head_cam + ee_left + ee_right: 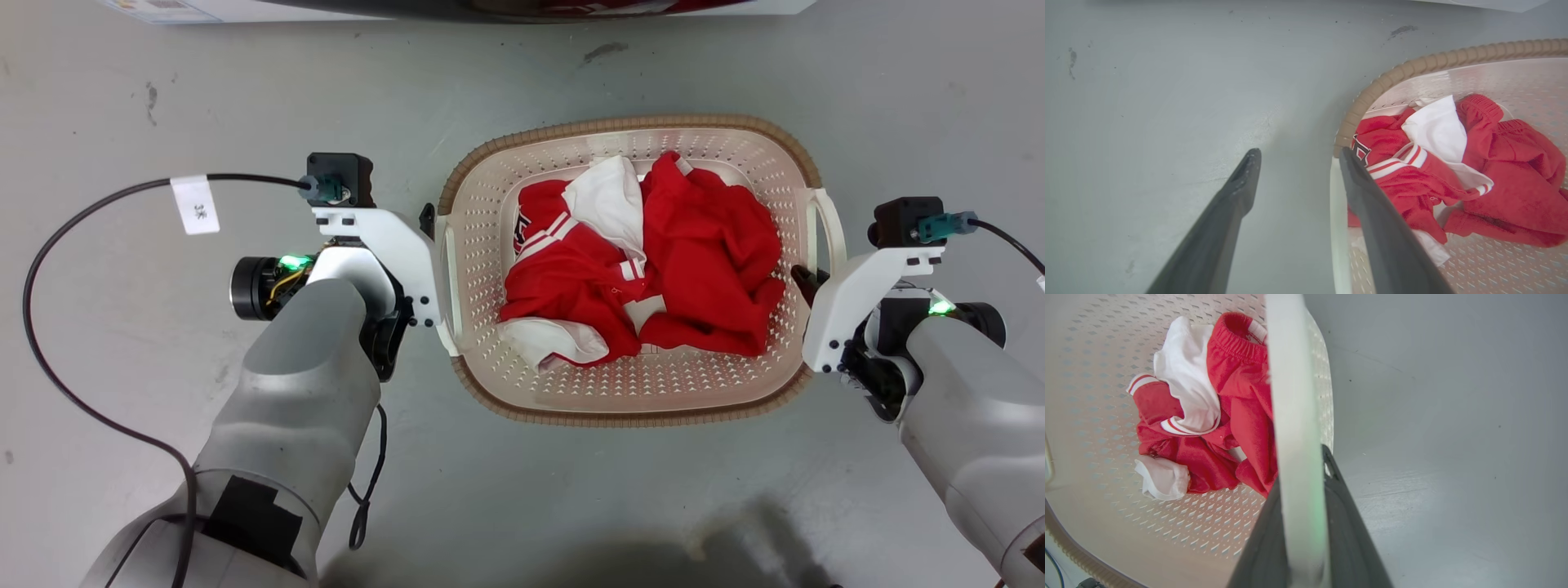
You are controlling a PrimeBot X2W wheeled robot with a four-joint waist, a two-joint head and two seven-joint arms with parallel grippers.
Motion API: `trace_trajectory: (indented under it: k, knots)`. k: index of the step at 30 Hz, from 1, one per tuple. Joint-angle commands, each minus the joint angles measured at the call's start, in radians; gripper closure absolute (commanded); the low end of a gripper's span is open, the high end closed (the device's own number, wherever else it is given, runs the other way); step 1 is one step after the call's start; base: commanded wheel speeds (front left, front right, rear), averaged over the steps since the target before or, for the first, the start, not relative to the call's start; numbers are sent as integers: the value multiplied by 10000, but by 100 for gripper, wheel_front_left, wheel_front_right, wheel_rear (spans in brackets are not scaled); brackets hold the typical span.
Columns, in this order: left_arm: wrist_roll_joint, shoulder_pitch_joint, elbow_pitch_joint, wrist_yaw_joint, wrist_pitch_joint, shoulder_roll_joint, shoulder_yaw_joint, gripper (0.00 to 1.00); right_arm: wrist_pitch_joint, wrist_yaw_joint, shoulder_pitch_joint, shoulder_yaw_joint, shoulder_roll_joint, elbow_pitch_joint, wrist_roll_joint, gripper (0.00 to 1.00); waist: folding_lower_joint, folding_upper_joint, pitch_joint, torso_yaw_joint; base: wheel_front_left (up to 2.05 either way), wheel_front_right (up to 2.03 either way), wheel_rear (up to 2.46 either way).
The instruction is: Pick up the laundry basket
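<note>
Your right gripper [1302, 465] clamps the right handle [1294, 416] of the basket [620, 124]; your left gripper [1299, 152] stands wide, fingers beside the left handle [1337, 228]. Between them, the basket sits on the floor [571, 506], clothes [694, 245] inside.

Laundry basket [490, 245]: cream-white perforated plastic, smooth, slight sheen. Its rim [620, 122]: brown plastic, ribbed woven-look texture, matt. Inside the basket: clothes [702, 245] of soft matt cloth, red and white. Under the basket: floor [122, 367], grey, smooth, matt, scuffed.
</note>
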Motion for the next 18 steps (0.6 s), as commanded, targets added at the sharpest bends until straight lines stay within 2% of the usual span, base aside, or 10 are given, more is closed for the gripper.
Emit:
trace_trajectory:
  k: [1,9,18]
  knots:
    - [-39,-141,0,-24,49,-1,-28,0,-47,30,-99,0,-31,-25,87,100,0,0,30,8,0,0,0]
    - [-358,-229,-9,-465,1022,-1,-348,0,-121,28,-144,226,-108,34,392,100,0,0,155,97,0,0,0]
    - [-860,108,-606,-851,1360,-1,-623,0,-176,28,0,428,-224,132,729,100,0,0,123,273,0,0,0]
